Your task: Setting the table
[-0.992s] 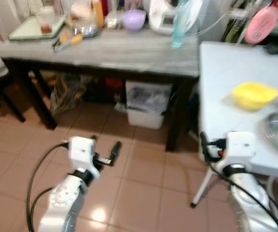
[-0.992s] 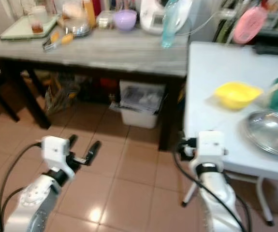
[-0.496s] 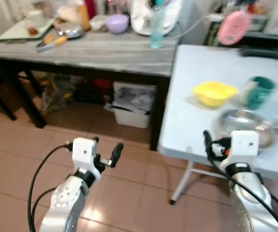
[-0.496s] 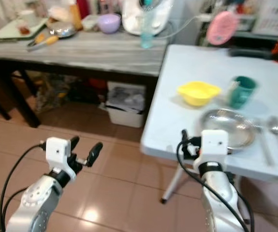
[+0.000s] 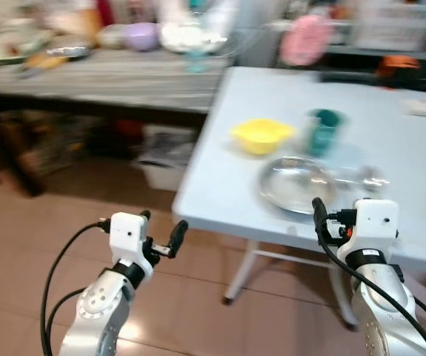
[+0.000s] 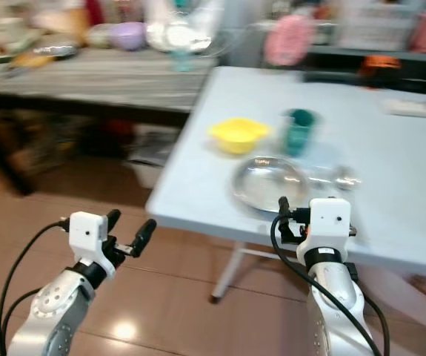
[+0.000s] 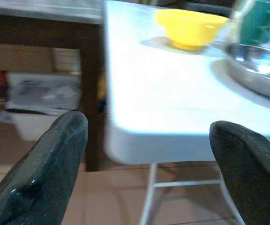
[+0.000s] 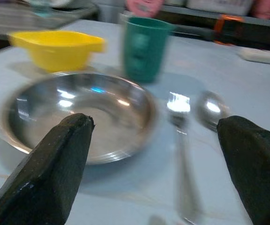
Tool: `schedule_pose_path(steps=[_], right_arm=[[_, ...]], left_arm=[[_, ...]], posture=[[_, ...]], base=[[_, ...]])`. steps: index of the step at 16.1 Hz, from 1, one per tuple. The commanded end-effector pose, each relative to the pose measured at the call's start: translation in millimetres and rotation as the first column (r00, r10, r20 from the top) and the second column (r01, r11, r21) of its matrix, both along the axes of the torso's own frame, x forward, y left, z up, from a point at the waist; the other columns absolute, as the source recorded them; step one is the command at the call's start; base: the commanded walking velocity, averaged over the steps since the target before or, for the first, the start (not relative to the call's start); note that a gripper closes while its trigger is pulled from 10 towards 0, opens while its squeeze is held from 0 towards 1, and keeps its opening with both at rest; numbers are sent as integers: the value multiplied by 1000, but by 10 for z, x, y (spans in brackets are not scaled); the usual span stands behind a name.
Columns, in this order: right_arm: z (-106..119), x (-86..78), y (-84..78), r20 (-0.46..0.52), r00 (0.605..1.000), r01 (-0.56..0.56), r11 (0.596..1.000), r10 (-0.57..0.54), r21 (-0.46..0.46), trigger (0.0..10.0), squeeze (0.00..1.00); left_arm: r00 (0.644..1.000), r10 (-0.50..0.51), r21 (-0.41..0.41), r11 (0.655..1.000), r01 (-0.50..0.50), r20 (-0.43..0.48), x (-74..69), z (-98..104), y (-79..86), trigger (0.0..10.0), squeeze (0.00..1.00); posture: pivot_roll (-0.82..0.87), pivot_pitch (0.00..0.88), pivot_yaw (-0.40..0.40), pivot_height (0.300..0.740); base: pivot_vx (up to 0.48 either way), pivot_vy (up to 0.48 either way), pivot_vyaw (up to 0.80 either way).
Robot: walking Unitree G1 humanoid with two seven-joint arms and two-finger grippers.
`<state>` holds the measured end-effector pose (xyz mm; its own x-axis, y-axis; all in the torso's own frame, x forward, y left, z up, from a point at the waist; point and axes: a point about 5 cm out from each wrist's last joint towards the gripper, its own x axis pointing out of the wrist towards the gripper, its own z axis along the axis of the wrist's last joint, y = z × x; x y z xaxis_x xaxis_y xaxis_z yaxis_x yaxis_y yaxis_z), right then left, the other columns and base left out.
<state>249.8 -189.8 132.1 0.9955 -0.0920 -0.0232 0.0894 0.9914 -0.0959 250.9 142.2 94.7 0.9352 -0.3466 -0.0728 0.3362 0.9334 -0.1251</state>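
Observation:
A white folding table [image 5: 220, 174] stands ahead on the right. On it sit a yellow bowl [image 5: 262, 136], a teal cup [image 5: 322, 131] and a shiny steel plate [image 5: 295, 184]. A fork [image 8: 181, 136] and a spoon [image 8: 211, 108] lie beside the plate. My right gripper [image 8: 156, 171] is open, level with the table's near edge and pointing at the plate. My left gripper [image 5: 161, 226] is open over the tiled floor, left of the table's near corner, with nothing between its fingers.
A long grey table [image 5: 124, 70] crowded with kitchenware runs along the back left, with a white bin [image 5: 161, 152] under it. A pink round object [image 5: 305, 38] hangs behind the white table. Brown tiled floor [image 5: 42, 215] lies open on the left.
The whole view has swung to the right, bringing the white table and its dishes toward the centre. Both arms keep the same pose, fingers still apart.

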Motion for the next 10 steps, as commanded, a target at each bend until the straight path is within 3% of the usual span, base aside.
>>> schedule_pose_path(steps=[1, 10], right_arm=[[0, -1, 60, -1, 1000, -17, 1000, 17, 9, 10000, 0], [17, 10, 85, 11, 999, -30, 1000, 30, -4, 10000, 0]], left_arm=[[1000, 14, 14, 1000, -14, -4, -17, -9, 68, 10000, 0], [998, 30, 16, 999, -30, 47, 8, 48, 79, 10000, 0]], posture=[[-51, 90, 31, 740], [-50, 93, 30, 740]], base=[[0, 0, 0], [0, 0, 0]])
